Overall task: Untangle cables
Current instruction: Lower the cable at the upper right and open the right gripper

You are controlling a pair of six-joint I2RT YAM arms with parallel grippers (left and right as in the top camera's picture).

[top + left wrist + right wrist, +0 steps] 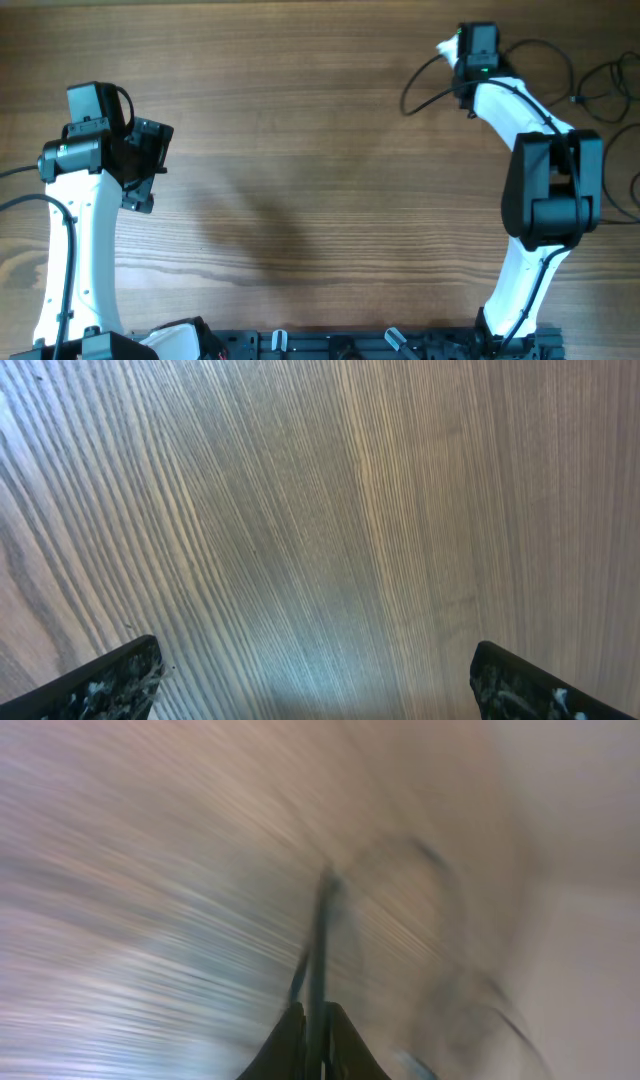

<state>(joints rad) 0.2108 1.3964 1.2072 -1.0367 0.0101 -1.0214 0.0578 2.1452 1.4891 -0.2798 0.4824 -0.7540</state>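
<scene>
- Right gripper (315, 1025): fingers closed down to a narrow slit, pinched on one strand of the cables (320, 935). In the right wrist view the thin black strand came straight out from between the fingertips and ran away over the table (150, 920).
- That view was badly smeared. A fainter dark loop curved to the right of the held strand, but I could not tell whether it was the same cord or another.
- Overhead, the right gripper (447, 48) sat at the far edge of the table (300, 150), toward the right. A loop (404, 100) of the arm's own cable came out from its wrist and bowed out to the left and toward the near side. The pinch itself was too small to make out from above.
- More cables lay in open loops at the far right corner, behind and beside the right arm (545, 190). They were partly hidden by the arm and partly cut off by the frame edge. Only the overhead view showed these.
- Left gripper (152, 168): jaws spread as wide as they go and holding nothing. It was on the left side of the table, well apart from every cord.
- In the left wrist view, the left gripper (320, 685) showed only its two dark fingertips (115, 680) in the bottom corners, with bare wood grain between and beyond them.
- The overhead view gave the layout of both arms. The wrist views gave only what lay at the fingertips.
</scene>
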